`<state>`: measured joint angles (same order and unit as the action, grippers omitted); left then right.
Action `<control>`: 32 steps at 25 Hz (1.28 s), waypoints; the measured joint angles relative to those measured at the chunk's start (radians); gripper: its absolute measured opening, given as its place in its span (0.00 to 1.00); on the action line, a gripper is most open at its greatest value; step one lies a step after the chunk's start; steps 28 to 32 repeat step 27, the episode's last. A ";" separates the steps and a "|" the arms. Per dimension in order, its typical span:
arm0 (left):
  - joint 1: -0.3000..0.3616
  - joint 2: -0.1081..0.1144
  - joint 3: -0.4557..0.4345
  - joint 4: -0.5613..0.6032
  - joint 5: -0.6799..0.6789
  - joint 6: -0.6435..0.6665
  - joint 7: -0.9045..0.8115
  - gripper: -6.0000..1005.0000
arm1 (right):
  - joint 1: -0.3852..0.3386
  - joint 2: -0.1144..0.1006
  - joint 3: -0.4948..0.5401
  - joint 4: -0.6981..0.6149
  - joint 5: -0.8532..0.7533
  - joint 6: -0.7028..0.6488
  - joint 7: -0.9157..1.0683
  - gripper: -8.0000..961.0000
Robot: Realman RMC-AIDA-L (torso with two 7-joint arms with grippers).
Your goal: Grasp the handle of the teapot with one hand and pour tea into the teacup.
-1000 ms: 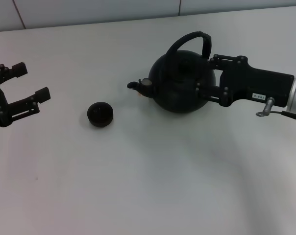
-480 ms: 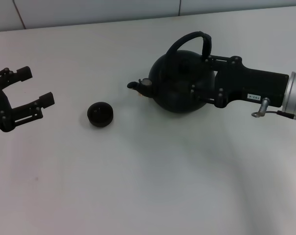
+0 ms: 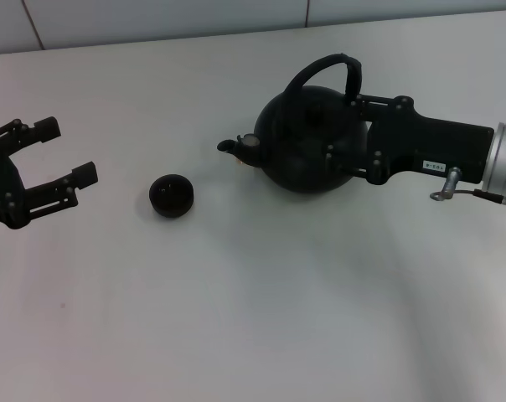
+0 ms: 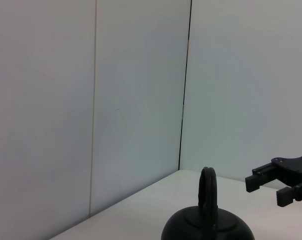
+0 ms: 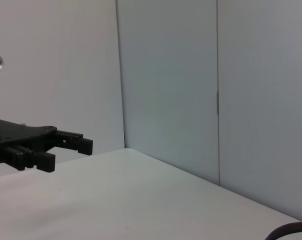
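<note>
Overhead, head view: teapot [image 3: 307,142] upright on the white table [image 3: 253,301], spout toward the teacup [image 3: 172,196], which stands apart to its left. Right gripper [image 3: 347,130] is near the pot's right flank below the handle [image 3: 324,74]; its fingers are parted. Left gripper [image 3: 69,151] hovers far left, fingers spread, holding nothing. Left wrist view: pot [image 4: 207,231], handle [image 4: 207,192], right gripper [image 4: 263,188]. Right wrist view: left gripper [image 5: 68,148], fingers parted.

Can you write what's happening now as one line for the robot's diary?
right hand: part open, near teapot, clear of handle | left hand: open, apart from teacup | pour: not begun
</note>
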<state>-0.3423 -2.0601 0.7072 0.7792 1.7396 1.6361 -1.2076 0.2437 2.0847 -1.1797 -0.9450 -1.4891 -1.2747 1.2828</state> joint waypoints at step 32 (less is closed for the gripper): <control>-0.011 0.000 0.000 0.000 -0.001 -0.001 0.000 0.84 | -0.003 0.001 -0.001 0.000 0.005 0.000 0.000 0.64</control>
